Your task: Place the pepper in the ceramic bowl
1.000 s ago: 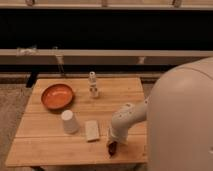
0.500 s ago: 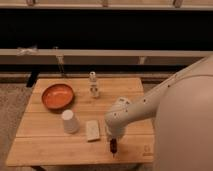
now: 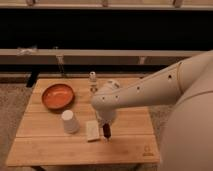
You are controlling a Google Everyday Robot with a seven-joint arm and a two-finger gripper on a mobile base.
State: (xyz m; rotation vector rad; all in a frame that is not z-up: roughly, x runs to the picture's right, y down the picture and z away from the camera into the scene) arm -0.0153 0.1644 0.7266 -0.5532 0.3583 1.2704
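1. The pincer point(image 3: 106, 125) hangs below the white arm point(image 3: 135, 95), which reaches in from the 3 o'clock side. It sits over the near middle of the table point(image 3: 55, 147).
2. The pincer is clenched on the pepper point(image 3: 106, 132), gripping its upper end. Only the lower dark red part shows beneath the wrist.
3. The pepper's long axis runs straight up and down, with its free end pointing at the table top. Whether that end touches the wood or hangs above it cannot be told.
4. Taking the table as a clock face with 12 at the far edge, the pepper is a little toward 6 o'clock from the centre.
5. The ceramic bowl point(image 3: 58, 96) sits upright at about 10 o'clock on the table, well apart from the pepper.
6. A pale rectangular block point(image 3: 92, 130) lies flat just beside the pepper at its 9 o'clock. Its long axis runs from 12 to 6.
7. An upturned white cup point(image 3: 70, 121) stands farther out at 9 o'clock from the block. It is between the block and the table's left edge, and at 5 o'clock from the bowl.
8. A small pale bottle-like thing point(image 3: 92, 80) stands upright near the far edge at about 12 o'clock, next to the arm's rounded joint.
9. The robot's white body point(image 3: 192, 130) fills the view at 3 to 5 o'clock.
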